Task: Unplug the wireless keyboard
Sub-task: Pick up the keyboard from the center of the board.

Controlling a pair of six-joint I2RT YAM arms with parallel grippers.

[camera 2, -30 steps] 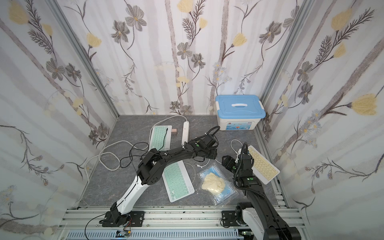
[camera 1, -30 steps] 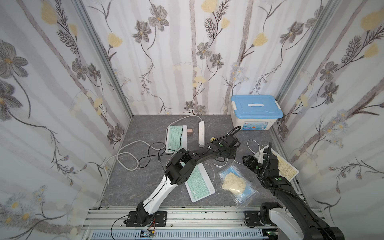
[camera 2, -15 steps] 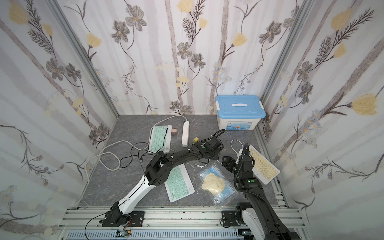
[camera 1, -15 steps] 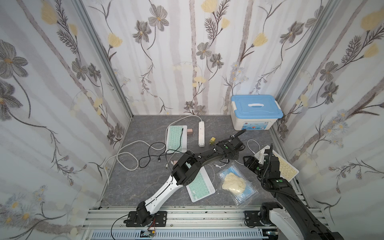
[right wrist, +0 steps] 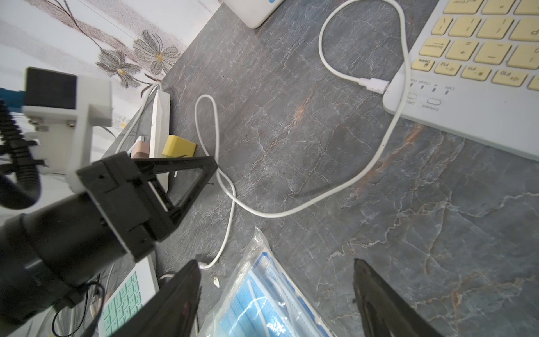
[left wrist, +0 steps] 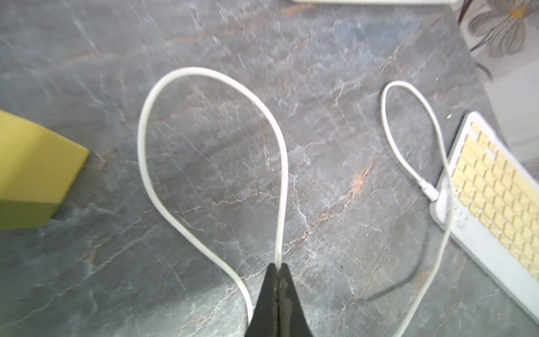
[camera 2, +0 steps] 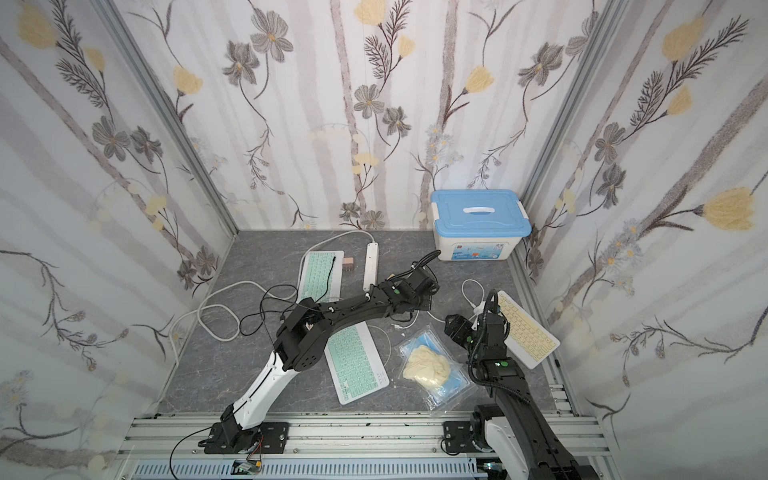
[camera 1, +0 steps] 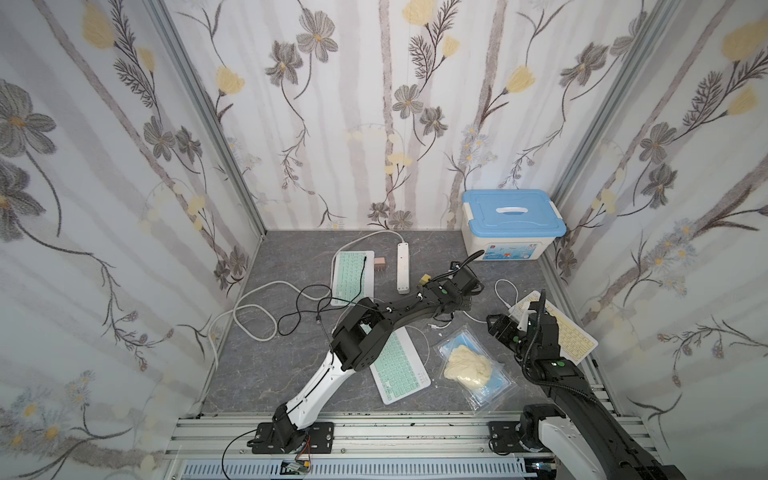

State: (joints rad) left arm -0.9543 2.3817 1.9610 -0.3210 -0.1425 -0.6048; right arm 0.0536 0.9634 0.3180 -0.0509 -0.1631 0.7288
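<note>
The left hand (left wrist: 277,272) was pinched tight on the white cable (left wrist: 210,76). Its two black tapered fingertips met on the cord at the neck of a rounded loop that lay flat on the surface (left wrist: 335,163). The wireless keyboard (left wrist: 495,186) lay apart from that hand, off toward the right edge of the surface and set at a slant in both top views. It was a thin white slab with rounded corners and rows of pale yellow square keys. The cable's white plug (right wrist: 374,84) sat in the keyboard's side edge near a corner, with a second smaller loop just beside it. The cord looked smooth and rubbery, and the surface was grey stone-patterned with rusty veins. The right hand (right wrist: 274,262) hovered with its dark fingers spread wide, holding nothing. It was near the keyboard's corner, above a crinkly clear packet of blue masks (right wrist: 262,306). A matte yellow block (left wrist: 35,169) stood near the larger loop.
</note>
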